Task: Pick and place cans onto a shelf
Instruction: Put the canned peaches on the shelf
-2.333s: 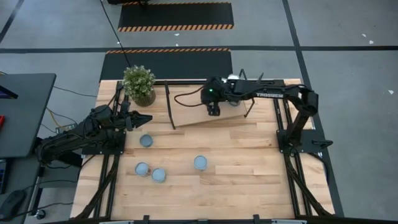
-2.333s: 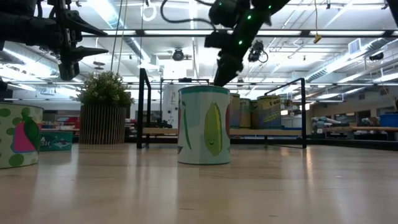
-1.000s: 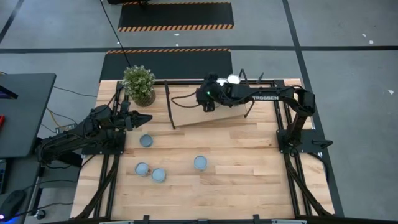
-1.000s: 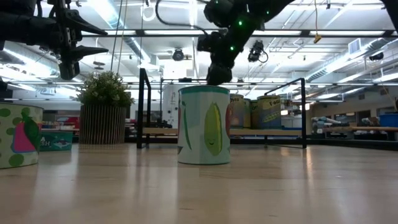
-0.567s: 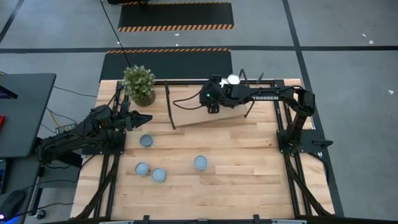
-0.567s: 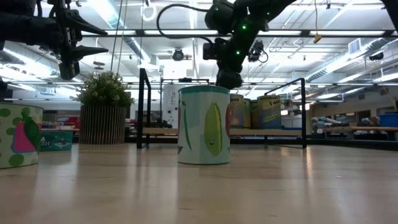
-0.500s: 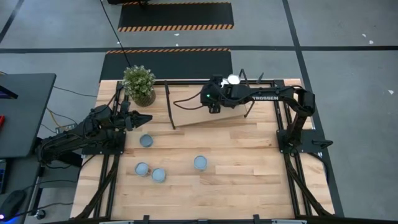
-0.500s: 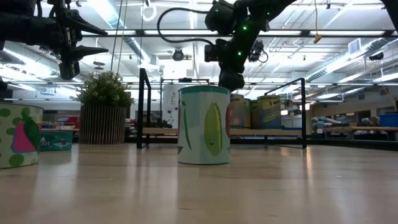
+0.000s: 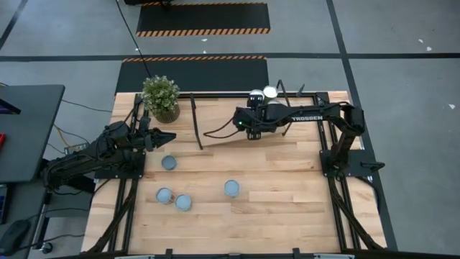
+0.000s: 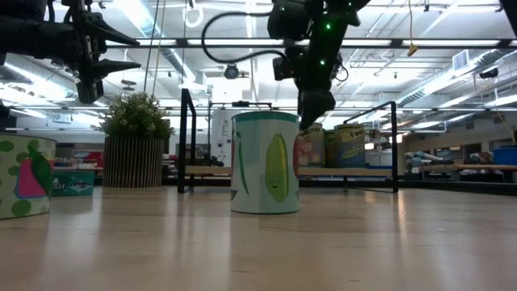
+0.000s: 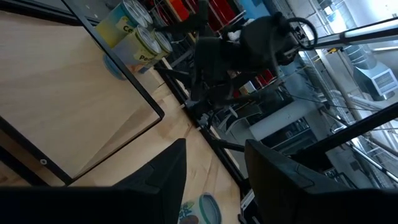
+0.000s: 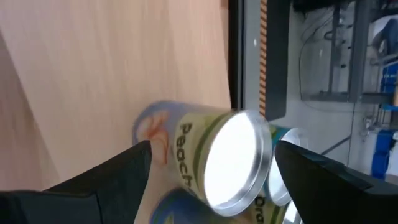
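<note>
Right gripper [image 9: 251,134] over the shelf [image 9: 219,134], jaws apart, holding nothing; peach can [image 12: 205,163] stands on the shelf dead ahead between its fingers, axis upright, with more cans [image 9: 269,92] at the shelf's far end; four cans [image 9: 231,188] stand on the table [image 9: 287,201] near the front, nearest one [image 9: 169,163] just beside the left gripper [image 9: 167,137], so left arm is closer; left jaws part open, empty; bare wood tabletop, plant [image 9: 160,97] at the back corner, open workshop behind.

Right hand [image 9: 251,134] open, arm outstretched; left hand [image 9: 169,137] parted.
</note>
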Controlling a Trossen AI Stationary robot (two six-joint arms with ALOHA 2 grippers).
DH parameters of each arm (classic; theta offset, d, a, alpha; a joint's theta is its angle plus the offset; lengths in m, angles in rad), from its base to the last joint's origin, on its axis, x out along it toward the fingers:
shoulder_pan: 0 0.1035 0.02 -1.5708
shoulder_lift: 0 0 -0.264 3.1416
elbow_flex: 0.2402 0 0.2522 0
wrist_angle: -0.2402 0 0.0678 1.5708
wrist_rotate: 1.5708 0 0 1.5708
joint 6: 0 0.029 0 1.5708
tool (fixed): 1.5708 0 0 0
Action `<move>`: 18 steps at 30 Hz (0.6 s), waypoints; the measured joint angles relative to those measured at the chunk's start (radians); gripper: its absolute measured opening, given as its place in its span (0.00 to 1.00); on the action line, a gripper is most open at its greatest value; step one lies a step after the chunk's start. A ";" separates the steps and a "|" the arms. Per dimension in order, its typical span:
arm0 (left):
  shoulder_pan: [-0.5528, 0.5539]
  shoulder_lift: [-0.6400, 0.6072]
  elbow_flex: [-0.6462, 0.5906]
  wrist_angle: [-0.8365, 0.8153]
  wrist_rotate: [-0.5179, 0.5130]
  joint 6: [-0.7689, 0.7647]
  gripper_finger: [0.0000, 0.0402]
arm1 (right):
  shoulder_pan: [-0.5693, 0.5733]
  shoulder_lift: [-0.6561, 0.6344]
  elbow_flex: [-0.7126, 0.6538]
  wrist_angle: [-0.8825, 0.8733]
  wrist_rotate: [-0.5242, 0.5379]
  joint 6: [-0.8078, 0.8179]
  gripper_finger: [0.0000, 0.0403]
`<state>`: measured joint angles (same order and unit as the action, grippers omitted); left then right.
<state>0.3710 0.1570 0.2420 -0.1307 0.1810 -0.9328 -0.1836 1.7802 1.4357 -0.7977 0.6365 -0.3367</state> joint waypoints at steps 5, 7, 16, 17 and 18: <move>0.000 0.000 0.000 0.000 0.000 0.000 0.42 | 0.013 -0.001 0.006 0.143 -0.041 -0.059 0.87; 0.000 0.000 0.000 0.000 0.000 0.000 0.42 | 0.004 0.003 0.006 0.213 -0.087 -0.081 0.87; 0.000 0.000 0.000 0.010 0.007 -0.026 0.42 | -0.047 0.063 0.006 0.269 -0.023 -0.190 0.87; 0.000 0.000 0.000 0.009 0.008 -0.026 0.42 | -0.048 0.067 0.006 0.243 -0.020 -0.196 0.87; -0.001 0.000 0.000 0.011 0.008 -0.028 0.42 | -0.048 0.069 0.006 0.227 -0.019 -0.196 0.87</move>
<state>0.3697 0.1570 0.2419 -0.1195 0.1886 -0.9609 -0.2314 1.8490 1.4422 -0.5711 0.6177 -0.5331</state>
